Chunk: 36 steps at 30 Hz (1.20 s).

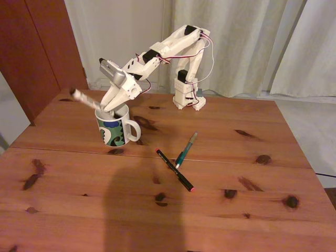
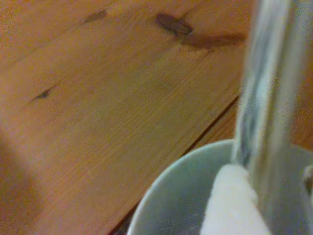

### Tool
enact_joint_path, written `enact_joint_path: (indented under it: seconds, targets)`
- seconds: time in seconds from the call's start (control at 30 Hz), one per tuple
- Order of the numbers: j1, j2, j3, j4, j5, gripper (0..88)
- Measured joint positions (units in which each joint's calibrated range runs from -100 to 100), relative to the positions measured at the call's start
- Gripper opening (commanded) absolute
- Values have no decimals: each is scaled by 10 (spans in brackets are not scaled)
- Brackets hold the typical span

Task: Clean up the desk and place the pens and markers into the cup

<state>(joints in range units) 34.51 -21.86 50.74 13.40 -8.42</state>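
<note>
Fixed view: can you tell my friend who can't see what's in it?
A white robot arm's gripper dips into a white patterned ceramic mug, letting go of a thick white marker tilted over its rim. A teal-green pen and thin black pen lie on the reddish-brown pine desk.

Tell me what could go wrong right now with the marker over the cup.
The marker is tilted steeply, one end in the cup and the rest jutting past the rim, so it may tip out as it's released. The gripper sits at the rim and could knock the cup on withdrawal.

Pale curtains behind; dark red-brown wooden panel at left; grey floor at right.
</note>
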Motion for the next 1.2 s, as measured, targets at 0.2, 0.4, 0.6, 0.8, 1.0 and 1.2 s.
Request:
enact_joint_path:
  seconds: [0.2,0.4,0.6,0.8,1.0,1.2]
  targets:
    - [-2,0,0,0,0,124]
    - [-34,0,0,0,0,2]
    - [-77,-20,0,22,0,8]
    - [-120,-80,-71,205,0,8]
    - [-174,-92,-192,432,0,8]
    - [-246,-92,-238,541,0,8]
